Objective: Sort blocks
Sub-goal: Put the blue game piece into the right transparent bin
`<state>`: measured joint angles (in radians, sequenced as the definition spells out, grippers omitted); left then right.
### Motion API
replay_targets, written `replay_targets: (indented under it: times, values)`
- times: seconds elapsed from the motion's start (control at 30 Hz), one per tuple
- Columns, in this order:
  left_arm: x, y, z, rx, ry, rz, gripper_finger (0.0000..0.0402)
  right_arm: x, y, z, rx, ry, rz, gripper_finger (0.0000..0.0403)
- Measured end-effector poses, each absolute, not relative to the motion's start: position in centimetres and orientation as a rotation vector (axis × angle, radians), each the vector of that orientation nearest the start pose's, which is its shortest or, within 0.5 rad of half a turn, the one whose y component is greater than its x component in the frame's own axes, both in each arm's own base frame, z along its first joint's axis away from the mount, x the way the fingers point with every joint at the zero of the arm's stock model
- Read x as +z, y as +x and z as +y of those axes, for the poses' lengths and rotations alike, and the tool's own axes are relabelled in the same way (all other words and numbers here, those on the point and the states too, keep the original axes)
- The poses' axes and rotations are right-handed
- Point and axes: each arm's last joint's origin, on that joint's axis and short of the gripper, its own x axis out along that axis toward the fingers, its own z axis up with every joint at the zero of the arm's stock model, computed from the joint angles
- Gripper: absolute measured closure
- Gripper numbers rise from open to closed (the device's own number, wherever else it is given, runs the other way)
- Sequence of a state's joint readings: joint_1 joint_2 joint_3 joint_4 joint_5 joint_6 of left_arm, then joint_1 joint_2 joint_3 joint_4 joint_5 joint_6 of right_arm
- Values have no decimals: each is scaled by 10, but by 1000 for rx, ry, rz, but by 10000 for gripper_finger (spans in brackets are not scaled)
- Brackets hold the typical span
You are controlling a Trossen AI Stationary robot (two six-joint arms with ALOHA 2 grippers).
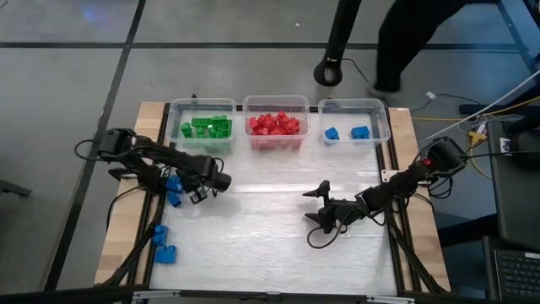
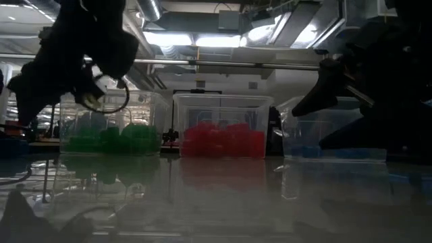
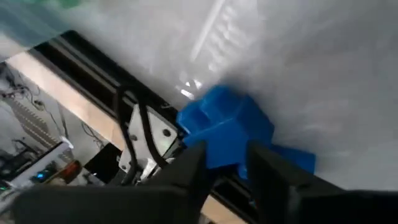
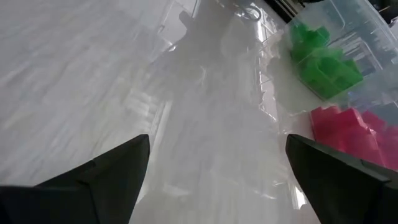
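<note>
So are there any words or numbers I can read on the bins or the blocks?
None can be read.
The three clear bins show no label.
The blue blocks, red blocks and green blocks show no print.

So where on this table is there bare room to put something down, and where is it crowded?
Free: the white tabletop between the left hand and the right hand, below the three bins. Crowded: the left edge, where loose blue blocks lie and the left hand closes around a blue block; the green bin and red bin look only partly filled.
</note>
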<state>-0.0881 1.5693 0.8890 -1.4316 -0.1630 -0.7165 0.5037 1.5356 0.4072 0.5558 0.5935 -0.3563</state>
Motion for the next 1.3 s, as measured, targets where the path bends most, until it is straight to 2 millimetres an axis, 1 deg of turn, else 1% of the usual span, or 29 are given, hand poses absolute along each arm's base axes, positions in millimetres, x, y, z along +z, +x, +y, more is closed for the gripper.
replay_targets:
  times: [0.07, 0.13, 0.23, 0.3, 0.43, 0.6, 0.73, 0.9, 1.17, 1.3]
  values:
    - [170, 198, -12, 714, -163, 1994, 332, 122, 224, 105, 1, -648, 504, 26]
    - [164, 196, -11, 692, -137, 2049, 361, 122, 224, 105, 2, -648, 504, 26]
    - [156, 192, -11, 667, -133, 2116, 392, 122, 224, 105, 2, -646, 501, 26]
    - [152, 188, -13, 662, -129, 2148, 398, 122, 224, 105, 2, -646, 501, 26]
    - [142, 178, -13, 662, -125, 2185, 393, 122, 224, 105, 2, -646, 501, 26]
    - [138, 183, -15, 597, -158, 2127, 399, 122, 224, 105, 2, -646, 500, 26]
    - [142, 194, -17, 531, -144, 2078, 398, 123, 225, 105, 0, -642, 492, 26]
    - [153, 214, -23, 474, -151, 1967, 397, 123, 225, 105, 3, -651, 493, 26]
    - [177, 254, -34, 336, -166, 1714, 397, 123, 225, 105, 2, -649, 490, 26]
    - [190, 264, -37, 308, -170, 1654, 397, 123, 225, 105, 3, -649, 490, 26]
